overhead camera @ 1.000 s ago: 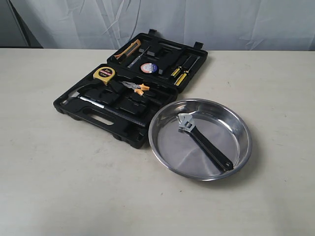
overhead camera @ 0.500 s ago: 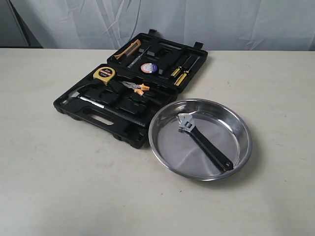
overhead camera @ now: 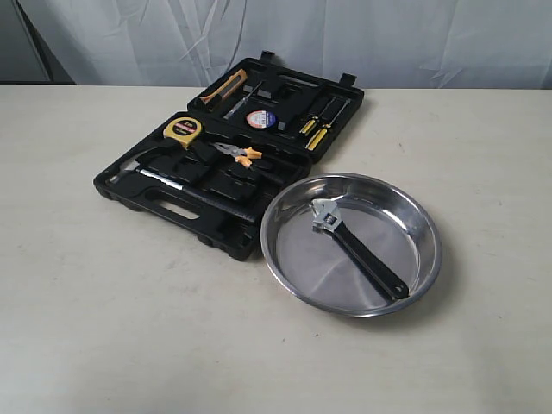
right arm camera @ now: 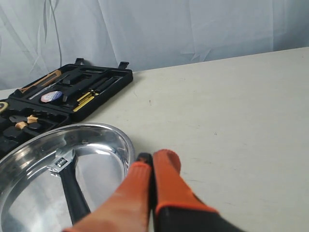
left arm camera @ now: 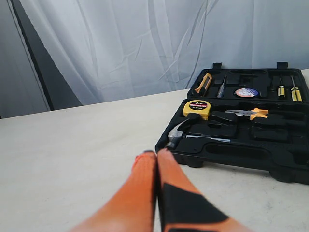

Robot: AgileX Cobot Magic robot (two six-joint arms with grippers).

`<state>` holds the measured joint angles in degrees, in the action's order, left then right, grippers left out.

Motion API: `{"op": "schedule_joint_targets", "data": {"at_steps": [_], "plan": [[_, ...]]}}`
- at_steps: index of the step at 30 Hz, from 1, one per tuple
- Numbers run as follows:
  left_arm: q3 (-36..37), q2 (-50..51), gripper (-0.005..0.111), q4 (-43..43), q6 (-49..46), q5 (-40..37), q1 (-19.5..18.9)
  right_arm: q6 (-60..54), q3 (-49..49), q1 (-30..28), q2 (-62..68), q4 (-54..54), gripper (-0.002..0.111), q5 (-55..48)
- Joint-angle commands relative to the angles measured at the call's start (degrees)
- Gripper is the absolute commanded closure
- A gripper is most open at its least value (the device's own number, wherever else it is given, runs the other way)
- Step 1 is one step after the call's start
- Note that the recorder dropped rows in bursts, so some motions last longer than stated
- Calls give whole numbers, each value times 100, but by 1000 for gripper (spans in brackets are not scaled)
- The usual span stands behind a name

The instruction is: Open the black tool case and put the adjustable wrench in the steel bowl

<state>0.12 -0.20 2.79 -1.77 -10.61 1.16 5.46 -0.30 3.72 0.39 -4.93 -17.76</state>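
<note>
The adjustable wrench (overhead camera: 358,248) lies inside the steel bowl (overhead camera: 351,178); the black tool case (overhead camera: 172,210) is open just beside it. Your left gripper (left arm camera: 157,153) and right gripper (right arm camera: 150,159) are pinched together, empty. Task appears complete: attempt no further grasp and avoid nudging the bowl.

Just a plain beige table (overhead camera: 95,345), wrinkly white curtain (overhead camera: 414,39) behind at 12 o'clock, dark gap (overhead camera: 15,47) around 10.

We see what looks like a robot lab set-up: a plain pale table (overhead camera: 86,345) backed by hung white sheeting (overhead camera: 388,34).
</note>
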Motion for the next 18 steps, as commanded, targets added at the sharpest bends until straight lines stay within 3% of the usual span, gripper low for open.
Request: {"op": "schedule_joint_targets", "data": {"at_steps": [1, 18], "plan": [[-12, 20, 106, -9, 5, 35, 6, -30, 30, -38, -39, 12, 108, 41], [-12, 20, 106, -9, 5, 35, 6, -30, 30, -38, -39, -118, 108, 35]]}}
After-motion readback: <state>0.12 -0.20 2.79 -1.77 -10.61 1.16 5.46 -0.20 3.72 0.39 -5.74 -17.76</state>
